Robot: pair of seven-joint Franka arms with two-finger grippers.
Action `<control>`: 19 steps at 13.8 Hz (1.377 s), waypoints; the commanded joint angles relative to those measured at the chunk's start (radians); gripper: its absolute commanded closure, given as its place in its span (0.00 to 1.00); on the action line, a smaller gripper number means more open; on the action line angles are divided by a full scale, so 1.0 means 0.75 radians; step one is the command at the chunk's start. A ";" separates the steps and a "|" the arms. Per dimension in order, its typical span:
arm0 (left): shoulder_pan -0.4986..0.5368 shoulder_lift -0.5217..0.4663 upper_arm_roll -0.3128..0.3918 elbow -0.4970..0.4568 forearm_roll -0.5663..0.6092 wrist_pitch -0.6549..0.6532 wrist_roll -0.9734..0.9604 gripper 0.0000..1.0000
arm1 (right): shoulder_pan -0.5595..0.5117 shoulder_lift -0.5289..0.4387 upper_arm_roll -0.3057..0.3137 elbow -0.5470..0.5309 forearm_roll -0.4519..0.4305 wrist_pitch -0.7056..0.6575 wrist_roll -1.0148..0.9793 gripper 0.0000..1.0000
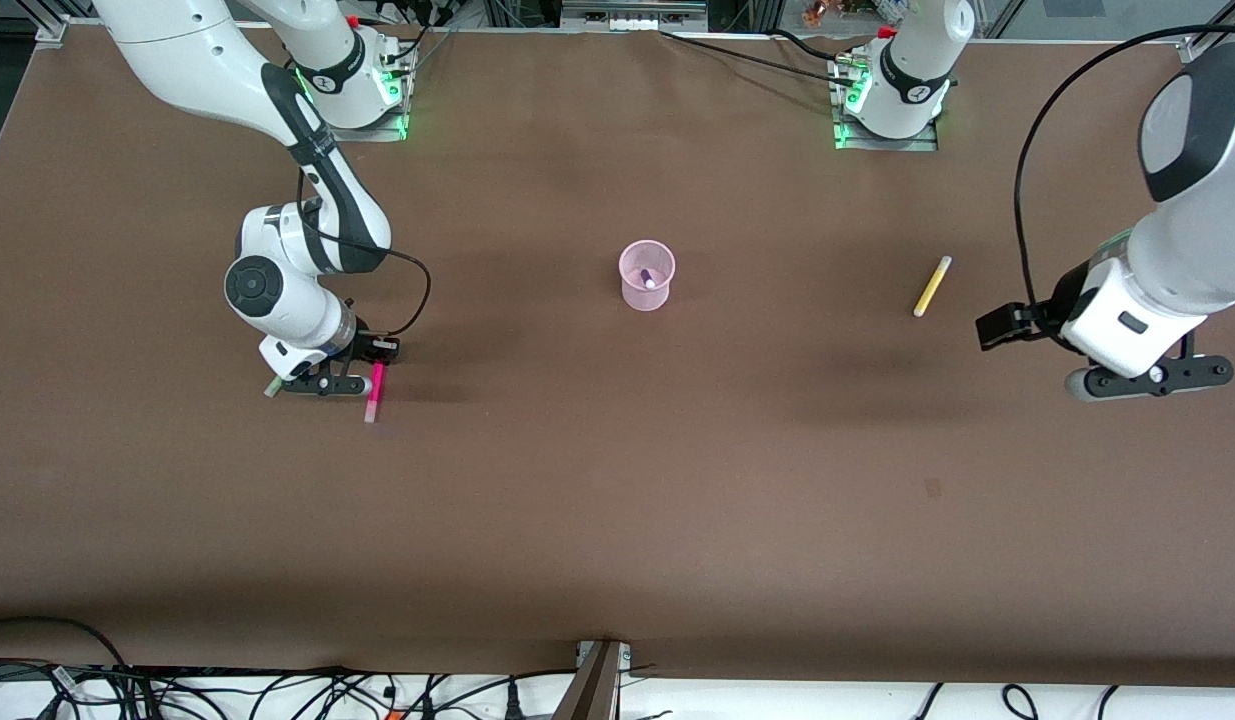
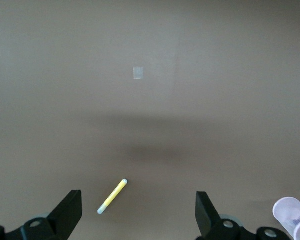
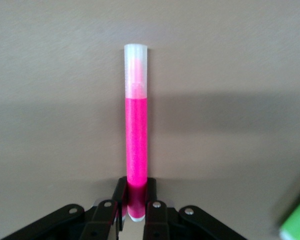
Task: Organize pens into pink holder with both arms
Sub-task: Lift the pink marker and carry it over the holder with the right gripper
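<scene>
Right gripper (image 3: pixel 136 212) down at the table, fingers clamped on the butt end of the magenta pen (image 3: pixel 136 145); pen lies flat, pale cap pointing away from it. Lime green pen (image 3: pixel 296 222) just beside. Step: grasp made, lift not yet done. Next: raise and carry it to the pink holder (image 1: pixel 646 276) mid-table, purple pen (image 1: pixel 653 282) already inside. Left gripper (image 2: pixel 139 212) waits wide apart, yellow pen (image 2: pixel 112 196) below it.
</scene>
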 commanded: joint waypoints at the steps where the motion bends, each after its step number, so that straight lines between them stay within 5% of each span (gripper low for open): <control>1: 0.073 -0.225 -0.010 -0.280 -0.072 0.116 0.128 0.00 | -0.006 -0.098 0.101 0.057 0.140 -0.233 0.109 1.00; 3: 0.081 -0.310 -0.010 -0.375 -0.074 0.136 0.182 0.00 | -0.008 -0.104 0.150 0.161 0.222 -0.411 0.250 1.00; 6: 0.083 -0.377 -0.002 -0.424 -0.082 0.120 0.178 0.00 | -0.004 -0.102 0.230 0.278 0.565 -0.588 0.379 1.00; 13: 0.071 -0.369 -0.029 -0.353 -0.080 0.056 0.118 0.00 | 0.004 -0.102 0.449 0.287 1.322 -0.535 0.643 1.00; 16: 0.071 -0.365 -0.029 -0.353 -0.080 0.056 0.118 0.00 | 0.041 -0.086 0.545 0.287 1.523 -0.417 0.788 1.00; 19: 0.062 -0.363 -0.025 -0.353 -0.082 0.058 0.118 0.00 | 0.096 -0.039 0.547 0.284 1.693 -0.406 0.790 1.00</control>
